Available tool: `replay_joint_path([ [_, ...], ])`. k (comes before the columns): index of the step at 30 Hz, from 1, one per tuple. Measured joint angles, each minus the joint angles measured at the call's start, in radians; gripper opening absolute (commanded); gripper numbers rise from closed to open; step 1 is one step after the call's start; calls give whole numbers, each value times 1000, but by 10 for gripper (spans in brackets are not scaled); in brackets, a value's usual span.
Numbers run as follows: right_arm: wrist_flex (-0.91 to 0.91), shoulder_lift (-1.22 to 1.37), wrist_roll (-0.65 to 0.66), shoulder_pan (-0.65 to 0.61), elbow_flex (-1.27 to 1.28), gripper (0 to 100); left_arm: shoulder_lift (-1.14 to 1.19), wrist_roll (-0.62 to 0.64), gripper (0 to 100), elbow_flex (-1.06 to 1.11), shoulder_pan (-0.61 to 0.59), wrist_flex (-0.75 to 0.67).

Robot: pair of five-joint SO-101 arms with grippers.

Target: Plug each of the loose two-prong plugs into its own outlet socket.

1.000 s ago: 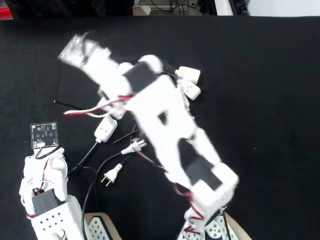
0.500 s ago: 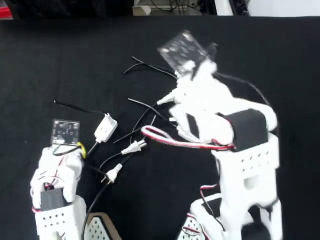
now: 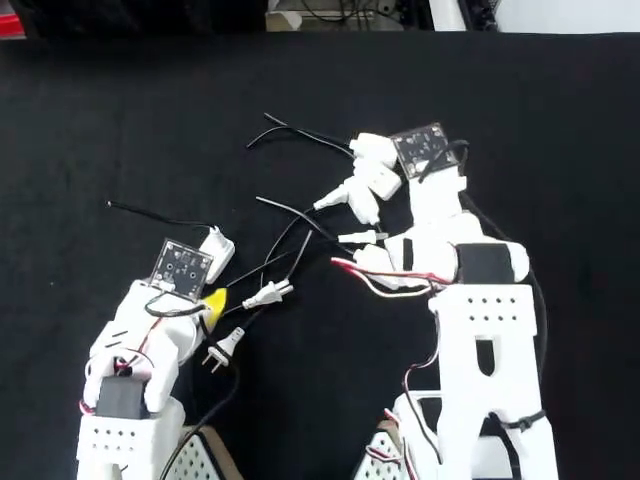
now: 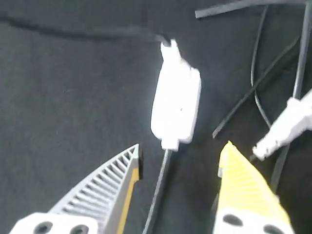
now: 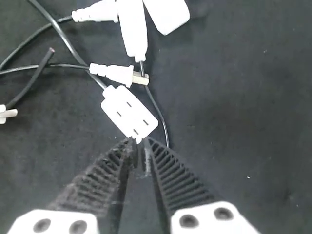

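My left gripper point(image 4: 180, 148) is open, its grey and yellow fingers point(image 4: 243, 185) just short of a white outlet socket point(image 4: 175, 105) on a black cord. In the high view that socket point(image 3: 217, 243) peeks out beside the left arm's camera board. Two loose white plugs point(image 3: 268, 294) point(image 3: 225, 350) lie close to the left arm. My right gripper point(image 5: 139, 148) is shut, its black tips held above the table, short of another white socket point(image 5: 129, 118). A two-prong plug point(image 5: 119, 73) lies just beyond that socket. More white sockets point(image 3: 378, 165) are clustered by the right arm.
Black cords point(image 3: 290, 235) tangle across the middle of the black cloth point(image 3: 560, 130). One cord point(image 5: 158, 117) runs alongside the right gripper's fingers. The far and right parts of the cloth are bare. Arm bases stand at the near edge.
The right arm has swung from the table's left over to the right and now sits by the socket cluster. The left arm has advanced toward the socket in front of it.
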Motion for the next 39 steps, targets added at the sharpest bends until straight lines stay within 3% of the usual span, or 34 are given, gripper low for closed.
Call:
replay_joint_path([
  [10, -38, -3, 0, 2, 48, 15, 2, 37, 267, 0, 9, -48],
  [15, -41, -3, -28, 0, 49, 15, 120, 58, 267, -60, 9, -48],
  [25, -52, -3, -60, 0, 75, 16, 865, 100, 267, -509, 12, -48],
  [31, -118, -3, -61, 0, 126, 18, 1323, 49, 267, -775, 14, -49],
  [39, -133, -3, -61, 0, 132, 18, 1725, 40, 262, -1003, -6, -112],
])
